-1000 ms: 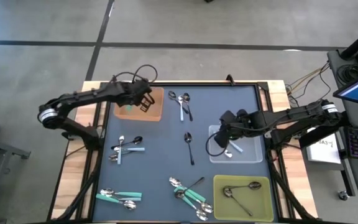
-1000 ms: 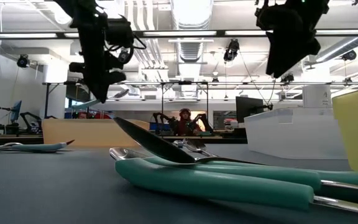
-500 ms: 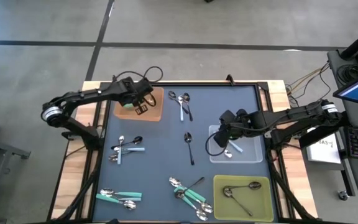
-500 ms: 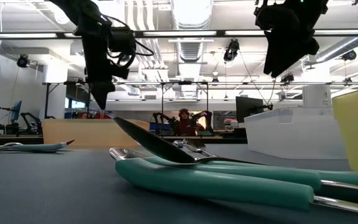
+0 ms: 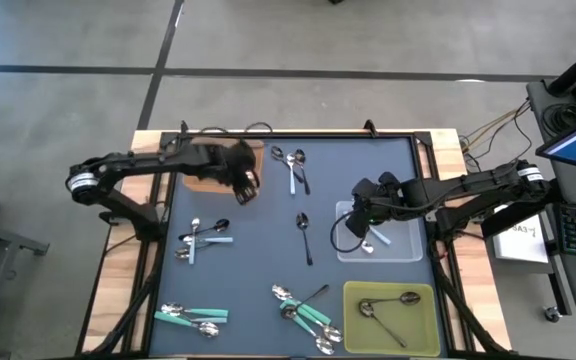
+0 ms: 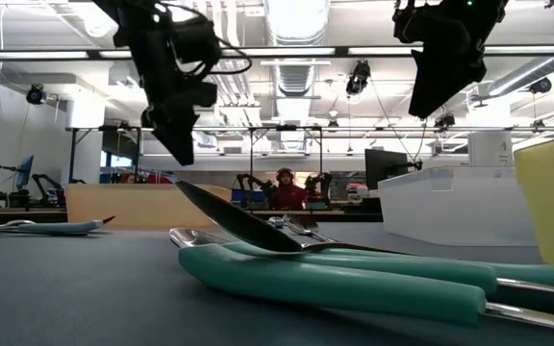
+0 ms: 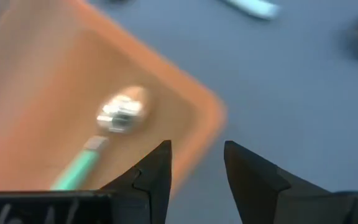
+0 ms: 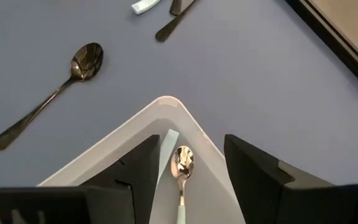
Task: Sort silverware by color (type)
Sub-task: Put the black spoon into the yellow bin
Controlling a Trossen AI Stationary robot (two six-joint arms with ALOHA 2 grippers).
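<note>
Hovering over the orange tray's (image 5: 206, 182) corner, left gripper (image 7: 194, 163) is open and empty; teal spoon (image 7: 104, 143) lies inside, right gripper (image 8: 188, 163) open too.

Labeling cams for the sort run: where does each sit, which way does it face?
High: overhead, straight down; both arms, left gripper off the orange tray.
Low: table height, level into the room; grippers hang above teal spoons.
Left wrist: past open fingers, onto the orange tray's teal spoon.
Right wrist: onto the white tray; its blue spoon also shows from above.
</note>
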